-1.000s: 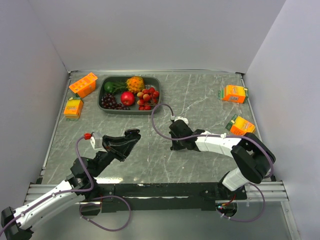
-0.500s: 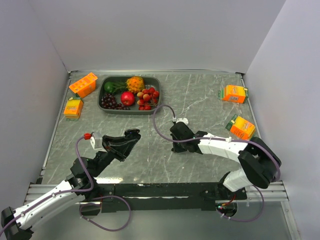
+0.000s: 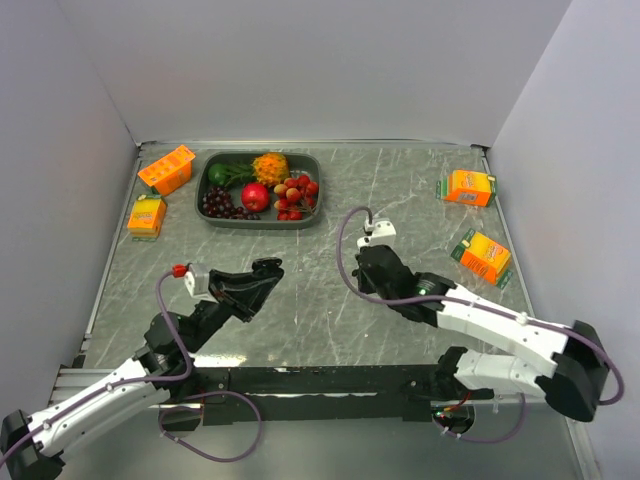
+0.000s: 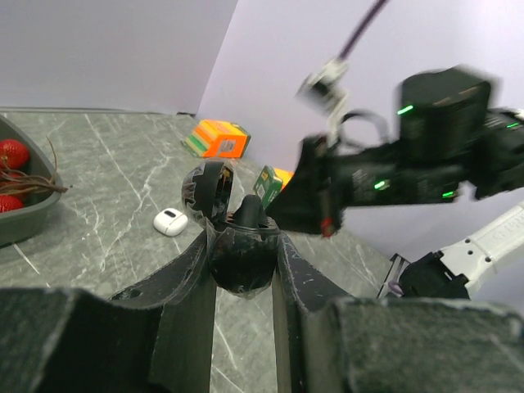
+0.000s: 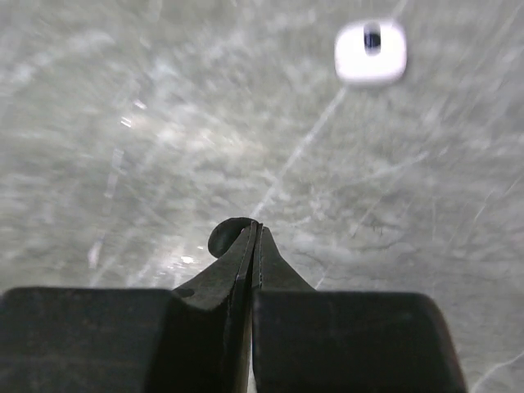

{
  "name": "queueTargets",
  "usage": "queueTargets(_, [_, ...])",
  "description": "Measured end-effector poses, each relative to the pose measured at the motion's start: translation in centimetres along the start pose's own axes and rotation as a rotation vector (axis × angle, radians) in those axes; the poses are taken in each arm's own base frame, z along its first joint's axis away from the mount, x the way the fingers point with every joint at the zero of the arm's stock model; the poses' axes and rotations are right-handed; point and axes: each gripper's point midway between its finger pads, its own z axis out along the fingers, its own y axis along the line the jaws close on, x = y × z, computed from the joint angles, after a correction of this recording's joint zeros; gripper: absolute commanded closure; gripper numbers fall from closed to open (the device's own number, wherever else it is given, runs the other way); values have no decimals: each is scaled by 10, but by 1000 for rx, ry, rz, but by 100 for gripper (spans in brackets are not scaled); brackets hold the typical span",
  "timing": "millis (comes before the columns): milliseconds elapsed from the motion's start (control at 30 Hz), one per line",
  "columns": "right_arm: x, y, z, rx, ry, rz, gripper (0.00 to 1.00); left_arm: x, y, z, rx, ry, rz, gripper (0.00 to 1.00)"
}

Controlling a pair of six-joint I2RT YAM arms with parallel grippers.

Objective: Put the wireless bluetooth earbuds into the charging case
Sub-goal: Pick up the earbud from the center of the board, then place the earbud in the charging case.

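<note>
My left gripper (image 3: 265, 272) is shut on a black charging case (image 4: 239, 264) and holds it above the table with its lid (image 4: 205, 192) open. A black earbud (image 4: 250, 214) stands up in the case. My right gripper (image 3: 365, 280) hangs above the table, to the right of the case. Its jaws are pressed together in the right wrist view (image 5: 255, 228), and a small black rounded earbud (image 5: 223, 237) shows at their tip. A small white rounded case (image 5: 371, 51) lies on the table beyond it. It also shows in the left wrist view (image 4: 170, 222).
A dark tray (image 3: 205, 200) of fruit stands at the back left. Orange cartons lie at the back left (image 3: 166, 168), at the left (image 3: 147, 215), at the back right (image 3: 468, 187) and at the right (image 3: 481, 252). Walls close the table on three sides.
My right gripper has risen off the table and its arm has swung out to the right. My left gripper with the black case has barely moved.
</note>
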Motion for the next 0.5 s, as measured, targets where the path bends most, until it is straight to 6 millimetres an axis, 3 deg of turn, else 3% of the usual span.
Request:
queueTargets(267, [-80, 20, -65, 11, -318, -108, 100, 22, 4, 10, -4, 69, 4, 99])
queueTargets(500, [-102, 30, -97, 16, -454, -197, 100, 37, 6, 22, -1, 118, 6, 99])
